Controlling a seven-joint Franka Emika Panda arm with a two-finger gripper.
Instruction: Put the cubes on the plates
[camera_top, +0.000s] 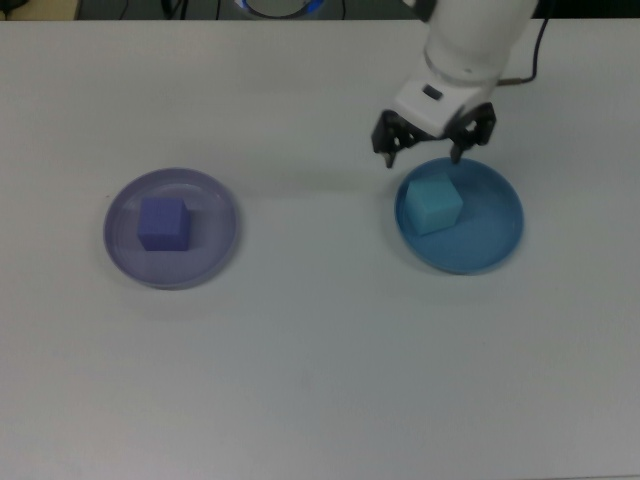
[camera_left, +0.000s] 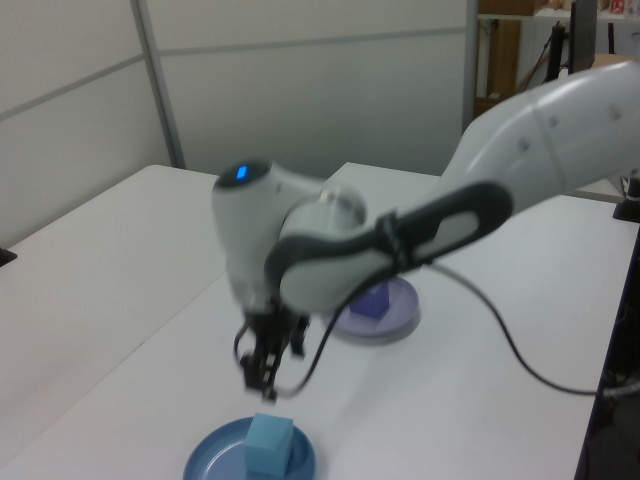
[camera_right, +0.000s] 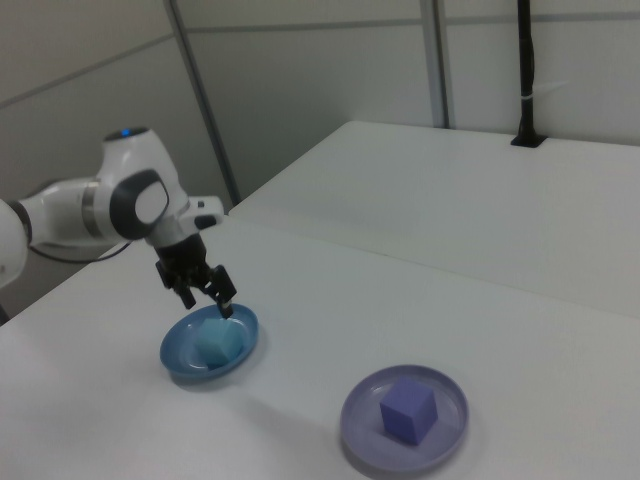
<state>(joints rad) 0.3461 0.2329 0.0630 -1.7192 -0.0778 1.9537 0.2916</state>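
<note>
I see my gripper (camera_top: 433, 152) spread empty at the top view's upper right, above the turquoise cube (camera_top: 434, 205) resting on the blue plate (camera_top: 490, 250).

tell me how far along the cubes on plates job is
Both placements look done. The purple cube sits on the lavender plate, and the turquoise cube rests on the blue plate. Nothing is in hand: the gripper is open and empty, above the blue plate's far edge in the top view, clear of the cube. No cube is left on the table, so only pulling the arm away seems to remain.
</note>
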